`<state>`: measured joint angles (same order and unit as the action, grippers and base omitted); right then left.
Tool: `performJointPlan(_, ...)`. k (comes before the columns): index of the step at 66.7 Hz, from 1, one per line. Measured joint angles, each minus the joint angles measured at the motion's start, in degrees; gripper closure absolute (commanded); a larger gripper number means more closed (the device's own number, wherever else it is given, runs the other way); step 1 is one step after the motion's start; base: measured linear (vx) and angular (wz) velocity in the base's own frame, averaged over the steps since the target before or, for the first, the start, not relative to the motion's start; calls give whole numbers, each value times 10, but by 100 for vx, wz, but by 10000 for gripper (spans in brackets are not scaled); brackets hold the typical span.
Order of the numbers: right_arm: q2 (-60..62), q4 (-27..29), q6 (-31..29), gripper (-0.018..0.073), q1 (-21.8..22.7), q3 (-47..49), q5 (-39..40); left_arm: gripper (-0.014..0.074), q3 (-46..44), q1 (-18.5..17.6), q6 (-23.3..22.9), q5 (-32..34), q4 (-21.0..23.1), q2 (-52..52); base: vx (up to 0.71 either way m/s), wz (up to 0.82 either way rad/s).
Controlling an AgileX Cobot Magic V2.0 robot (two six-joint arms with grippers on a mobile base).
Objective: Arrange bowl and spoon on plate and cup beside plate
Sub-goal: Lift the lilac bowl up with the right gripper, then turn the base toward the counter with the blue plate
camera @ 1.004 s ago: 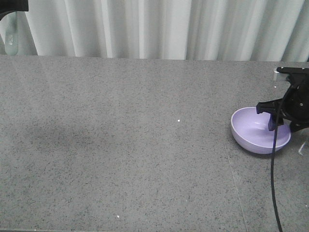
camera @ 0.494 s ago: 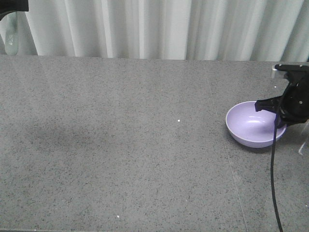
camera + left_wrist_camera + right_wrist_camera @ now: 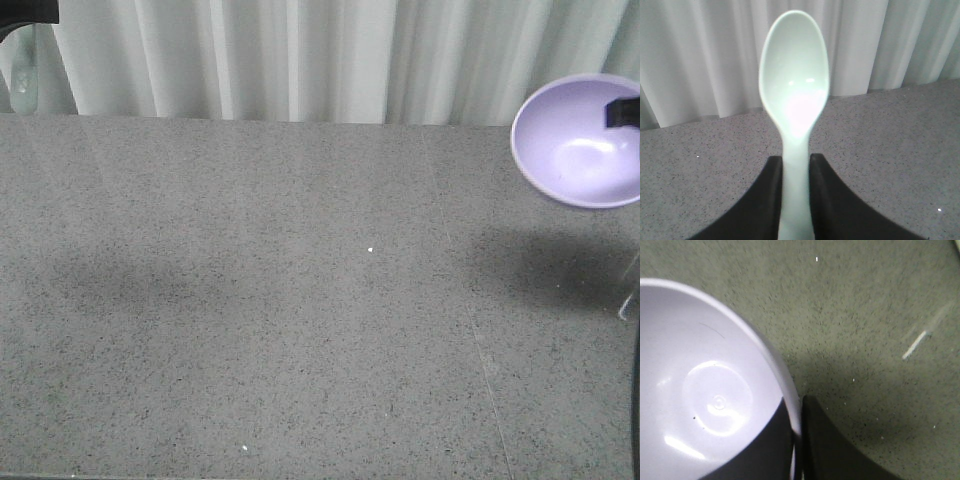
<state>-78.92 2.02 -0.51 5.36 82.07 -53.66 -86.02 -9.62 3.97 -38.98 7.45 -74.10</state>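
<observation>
Lavender-purple round plastic bowl, upper right, clear of grey speckled tabletop, rim clamped in right gripper. Mint-green plastic spoon clamped in left gripper.

A plain indoor test room, more lab than home: a wide table of grey speckled stone-look surface spreads beneath the right gripper, and beyond it a white pleated curtain closes off the back.
</observation>
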Motion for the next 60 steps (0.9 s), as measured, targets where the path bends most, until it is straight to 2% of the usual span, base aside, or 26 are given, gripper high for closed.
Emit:
performJointPlan(22,172,15,0,570,0,0,34,603,0,0,0,0,0,0,0,0)
performJointPlan(60,187,30,0,570,0,0,29,603,0,0,0,0,0,0,0,0)
